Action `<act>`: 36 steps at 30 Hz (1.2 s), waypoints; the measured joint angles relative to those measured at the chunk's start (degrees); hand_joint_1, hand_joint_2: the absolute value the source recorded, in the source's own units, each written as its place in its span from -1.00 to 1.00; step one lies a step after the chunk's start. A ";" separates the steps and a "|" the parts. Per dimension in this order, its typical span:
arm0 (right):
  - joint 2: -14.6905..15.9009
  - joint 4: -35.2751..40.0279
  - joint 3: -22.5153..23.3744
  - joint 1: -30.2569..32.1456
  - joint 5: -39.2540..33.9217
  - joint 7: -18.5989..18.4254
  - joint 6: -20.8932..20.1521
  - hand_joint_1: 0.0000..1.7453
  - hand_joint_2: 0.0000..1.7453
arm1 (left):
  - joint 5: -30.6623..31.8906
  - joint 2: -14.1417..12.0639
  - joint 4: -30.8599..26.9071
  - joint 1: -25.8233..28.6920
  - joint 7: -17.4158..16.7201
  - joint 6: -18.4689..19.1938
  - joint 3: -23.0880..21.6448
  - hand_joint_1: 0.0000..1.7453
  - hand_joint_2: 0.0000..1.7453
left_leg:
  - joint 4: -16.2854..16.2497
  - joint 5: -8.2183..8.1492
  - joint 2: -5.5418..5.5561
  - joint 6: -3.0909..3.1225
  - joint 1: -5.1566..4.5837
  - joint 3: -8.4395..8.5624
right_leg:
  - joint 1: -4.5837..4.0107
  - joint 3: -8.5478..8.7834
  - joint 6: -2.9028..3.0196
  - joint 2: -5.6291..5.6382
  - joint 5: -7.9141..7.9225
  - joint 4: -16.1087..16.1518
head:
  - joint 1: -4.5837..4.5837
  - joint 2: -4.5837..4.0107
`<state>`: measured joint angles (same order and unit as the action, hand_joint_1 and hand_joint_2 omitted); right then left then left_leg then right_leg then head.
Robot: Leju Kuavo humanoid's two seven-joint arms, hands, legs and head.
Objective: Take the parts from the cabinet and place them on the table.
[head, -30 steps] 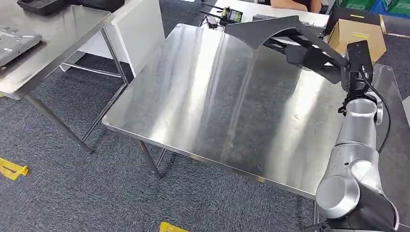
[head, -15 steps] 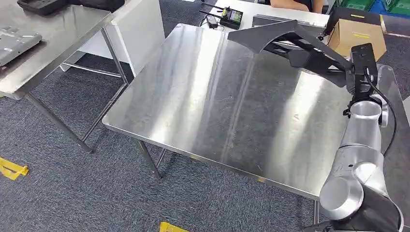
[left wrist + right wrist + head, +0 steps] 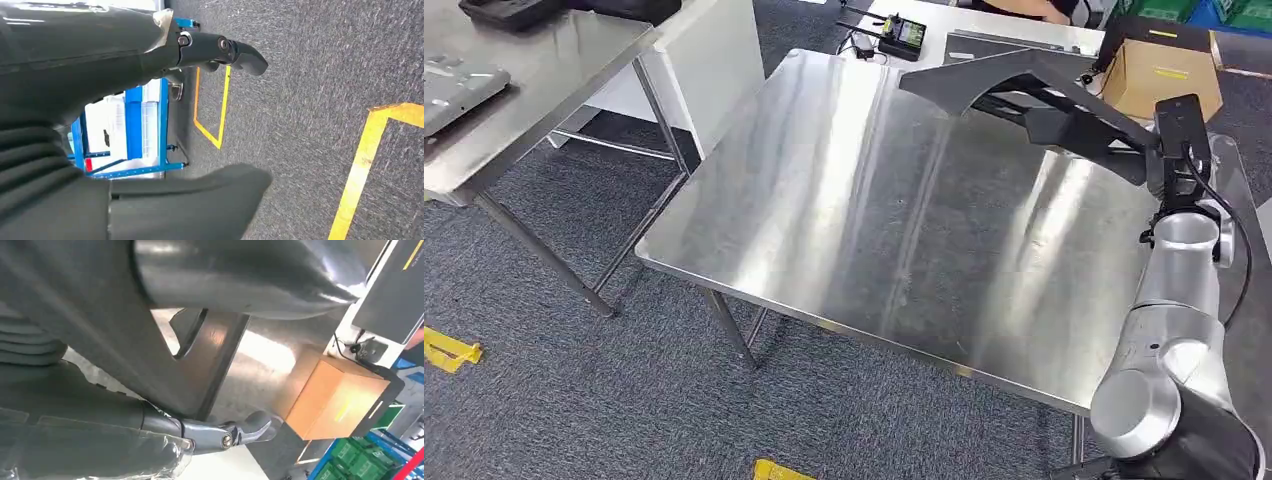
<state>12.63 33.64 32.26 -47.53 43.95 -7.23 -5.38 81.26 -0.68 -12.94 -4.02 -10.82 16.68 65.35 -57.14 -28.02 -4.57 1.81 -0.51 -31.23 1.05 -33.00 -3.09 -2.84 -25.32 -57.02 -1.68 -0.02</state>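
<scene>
The right hand (image 3: 1079, 128) grips the black part (image 3: 1014, 78) above the table (image 3: 874, 220). The left hand (image 3: 150, 100) holds nothing, fingers apart, over the carpet (image 3: 320, 70).

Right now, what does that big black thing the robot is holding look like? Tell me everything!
The black part is a large, flat, matte panel with a curved, pointed end and strut-like arms with openings between them. It looks like plastic. The right hand grips it at one end, holding it above the far side of the steel table.
</scene>
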 joint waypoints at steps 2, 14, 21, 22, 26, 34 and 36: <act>0.00 -0.02 0.00 0.00 0.00 0.00 -0.02 -1.00 -1.00 | 0.00 0.00 -0.09 0.00 0.00 0.00 0.00 -1.00 -1.00 | 0.00 0.00 0.01 0.00 0.00 0.00 | 0.00 0.00 0.00 0.00 0.00 0.00 | 0.00 0.00; 0.20 -0.02 -0.13 0.20 0.76 -0.33 0.20 -1.00 -1.00 | 0.02 0.00 -0.11 -0.02 -0.55 -0.33 0.02 -1.00 -1.00 | 0.00 0.00 0.00 0.00 0.00 0.00 | 0.00 0.00 0.00 0.00 0.00 0.00 | 0.00 0.00; 1.29 -0.02 -1.55 0.64 5.32 -1.14 1.29 -1.00 -1.00 | 0.90 -0.04 -0.15 -0.16 -0.74 0.28 0.02 -1.00 -1.00 | 0.00 0.00 0.01 0.00 0.00 0.00 | 0.00 0.00 0.00 0.00 0.00 0.00 | 0.00 0.00; 1.44 -0.02 -2.12 0.88 7.09 -1.87 0.67 -1.00 -1.00 | 0.98 -0.04 -0.15 -0.19 -0.81 0.37 0.02 -1.00 -1.00 | 0.00 0.00 0.01 0.00 0.00 0.02 | 0.00 -0.01 0.00 -0.01 0.00 0.01 | 0.00 0.00; 5.34 -1.74 -8.61 3.67 13.35 2.34 -19.26 -1.00 -1.00 | 1.66 -0.59 -0.15 -0.58 -1.96 1.64 0.00 -1.00 -1.00 | 0.00 -0.02 0.01 0.00 0.01 0.02 | -0.01 0.01 0.01 0.00 -0.01 0.01 | 0.00 0.00; 7.47 -3.19 -15.85 6.60 15.85 4.96 -22.40 -1.00 -1.00 | 1.38 -1.22 -0.15 -1.19 -2.43 1.90 0.02 -1.00 -1.00 | 0.01 -0.01 0.04 0.00 0.04 -0.06 | -0.05 0.03 0.00 -0.05 0.00 0.00 | 0.02 0.00; 7.26 -3.19 -16.77 6.36 16.55 4.02 -20.61 -1.00 -1.00 | 0.94 -1.27 -0.15 -1.21 -2.40 1.62 0.02 -1.00 -1.00 | 0.00 0.00 0.08 0.01 0.03 -0.06 | -0.04 0.03 0.00 -0.08 0.00 0.00 | 0.02 0.00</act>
<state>19.89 30.45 15.49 -41.17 60.50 -3.22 -25.98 82.20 -1.95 -13.09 -5.23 -13.22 18.29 65.37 -57.14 -28.02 -4.49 1.82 -0.48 -31.29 1.01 -32.97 -3.09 -2.92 -25.33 -57.01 -1.66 -0.02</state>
